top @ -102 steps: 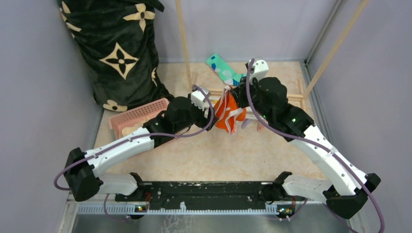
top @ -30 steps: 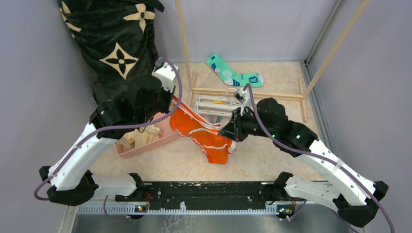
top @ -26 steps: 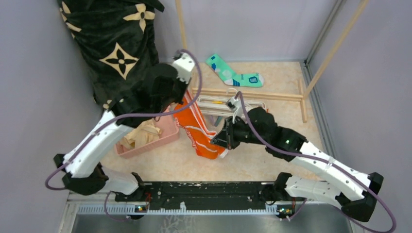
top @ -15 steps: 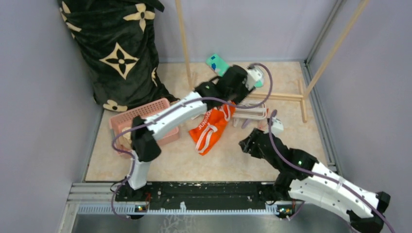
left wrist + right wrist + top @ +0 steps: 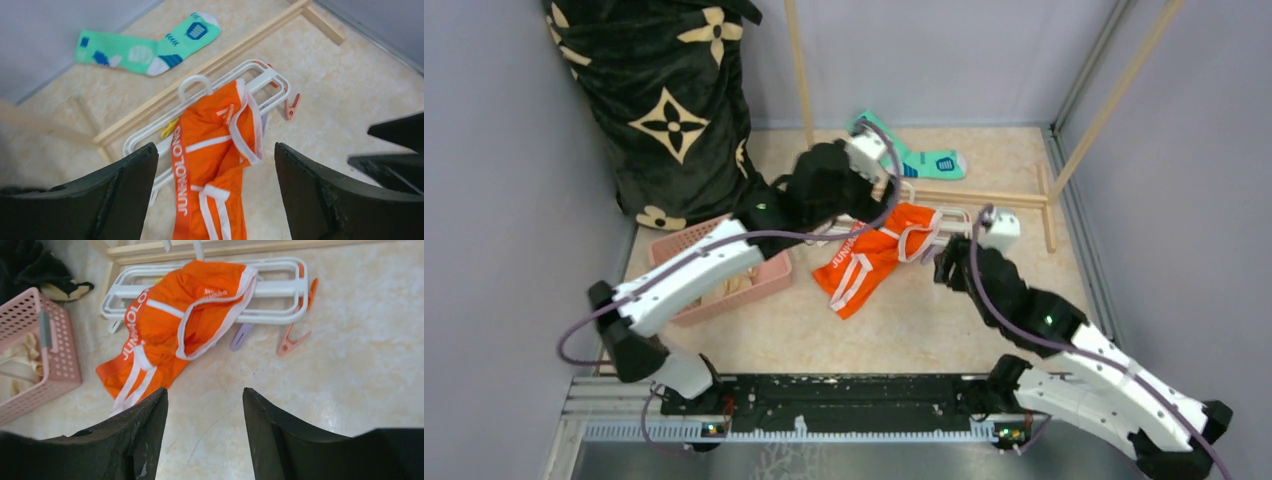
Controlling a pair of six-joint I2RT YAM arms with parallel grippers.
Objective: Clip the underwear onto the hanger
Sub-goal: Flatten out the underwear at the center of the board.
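The orange underwear (image 5: 872, 258) lies crumpled on the floor, its upper part draped over the white hanger (image 5: 951, 214), which lies flat. In the left wrist view the waistband lettering of the underwear (image 5: 210, 165) faces up and the hanger (image 5: 262, 82) shows its hook. My left gripper (image 5: 215, 150) hovers above the cloth, open and holding nothing. My right gripper (image 5: 205, 390) is open over bare floor just in front of the underwear (image 5: 175, 330) and the hanger (image 5: 280, 290). A pink clothespin (image 5: 292, 342) and a lilac one (image 5: 240, 336) stick out from the frame.
A pink basket (image 5: 686, 240) holding a cream cloth stands to the left. A teal sock (image 5: 919, 160) lies behind the wooden rack's base bar (image 5: 989, 197), and its poles (image 5: 800, 70) rise at the back. A black flowered bundle (image 5: 664, 100) fills the back left corner.
Both grippers have opened and let go of the underwear, which now rests across the hanger. The left arm pulled back to the left; the right gripper moved toward the hanger.
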